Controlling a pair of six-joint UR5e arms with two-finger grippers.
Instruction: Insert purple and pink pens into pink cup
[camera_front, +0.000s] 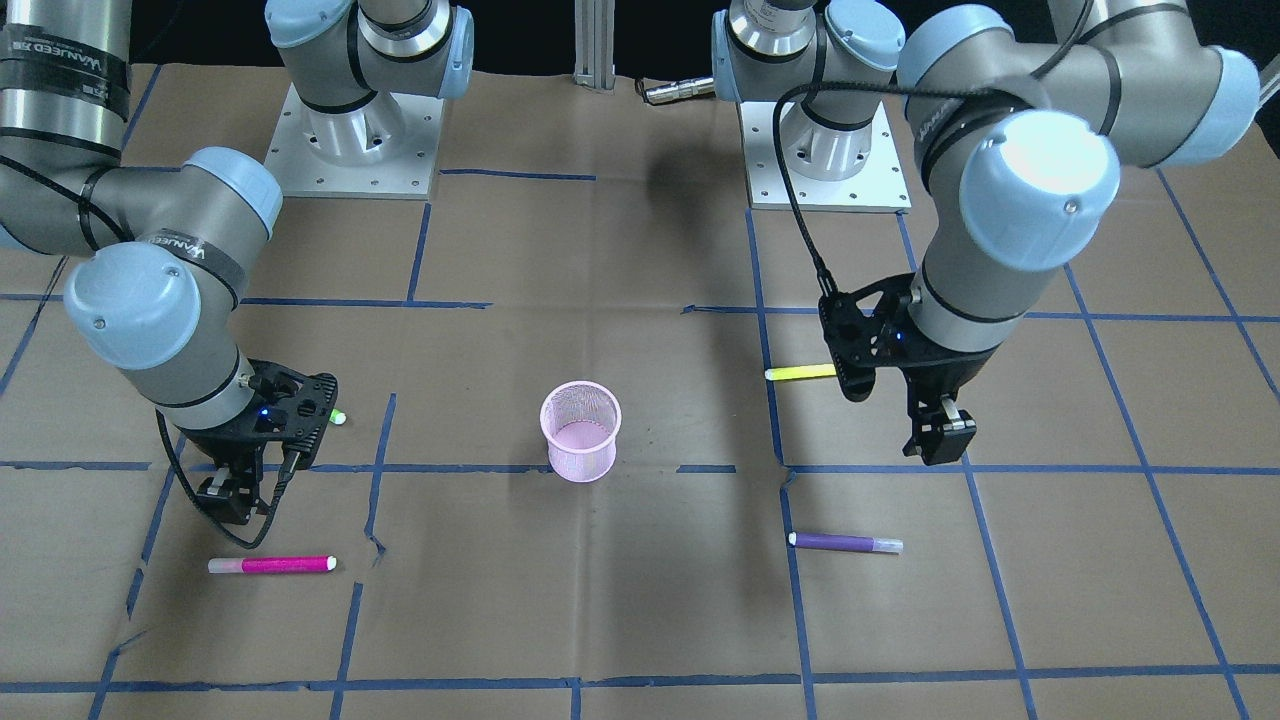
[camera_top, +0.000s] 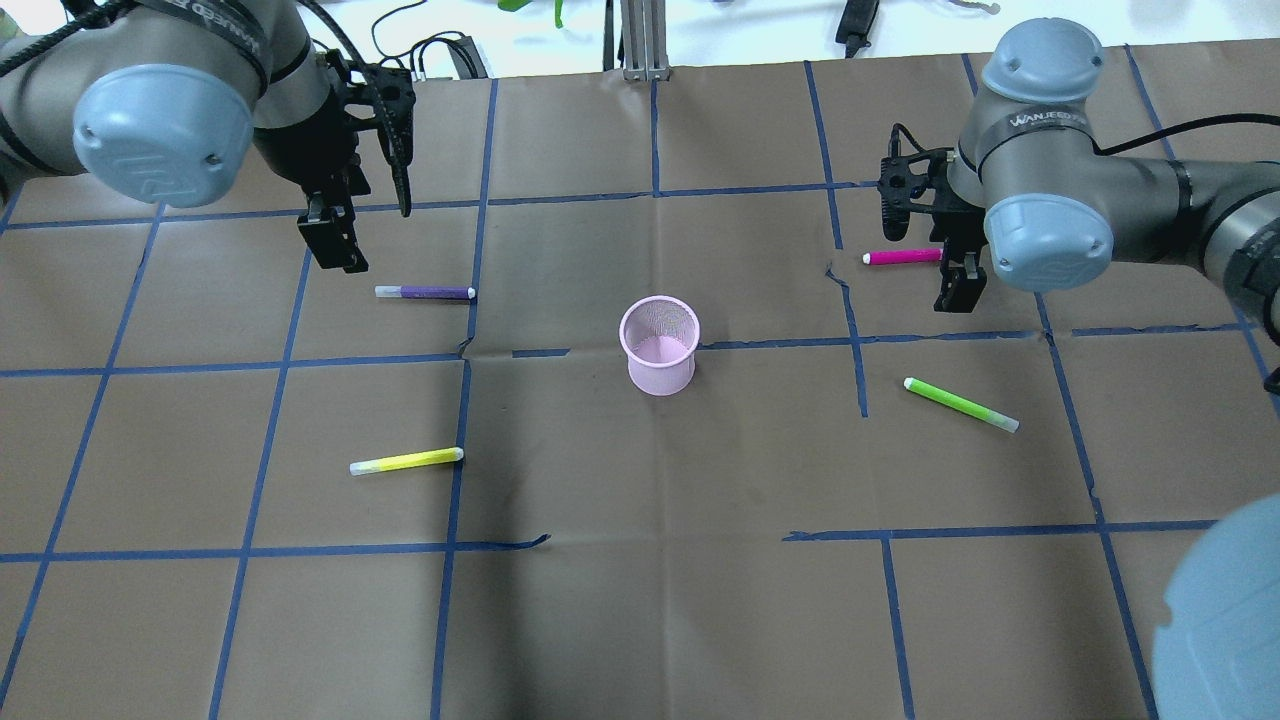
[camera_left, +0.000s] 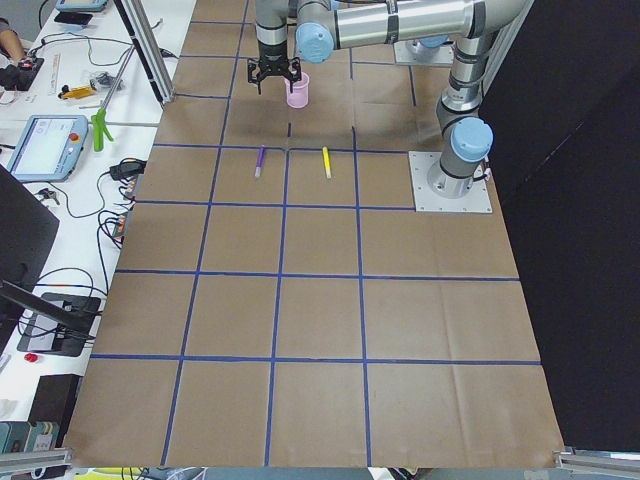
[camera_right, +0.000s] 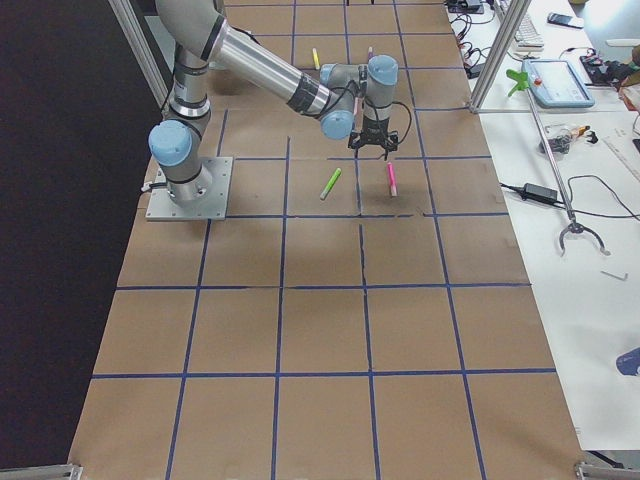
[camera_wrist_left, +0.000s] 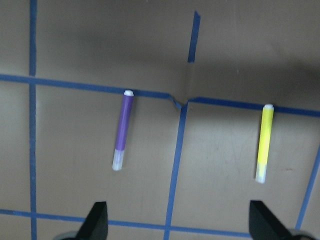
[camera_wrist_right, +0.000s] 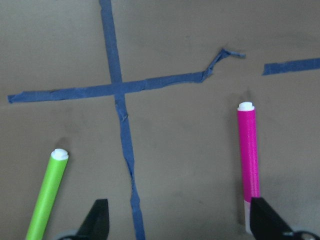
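The pink mesh cup (camera_top: 658, 345) stands upright and empty at the table's middle (camera_front: 580, 430). The purple pen (camera_top: 425, 292) lies flat left of the cup; it also shows in the left wrist view (camera_wrist_left: 122, 130). My left gripper (camera_top: 335, 245) hovers open and empty just beyond the purple pen's far-left end (camera_wrist_left: 177, 225). The pink pen (camera_top: 903, 257) lies flat right of the cup, and shows in the right wrist view (camera_wrist_right: 248, 150). My right gripper (camera_top: 958, 285) hovers open and empty over the pink pen's right end (camera_wrist_right: 177, 225).
A yellow pen (camera_top: 406, 461) lies nearer the robot on the left side. A green pen (camera_top: 960, 404) lies at an angle on the right side. Blue tape lines cross the brown paper table cover (camera_top: 640, 600). Both arm bases (camera_front: 830, 150) stand at the robot's edge.
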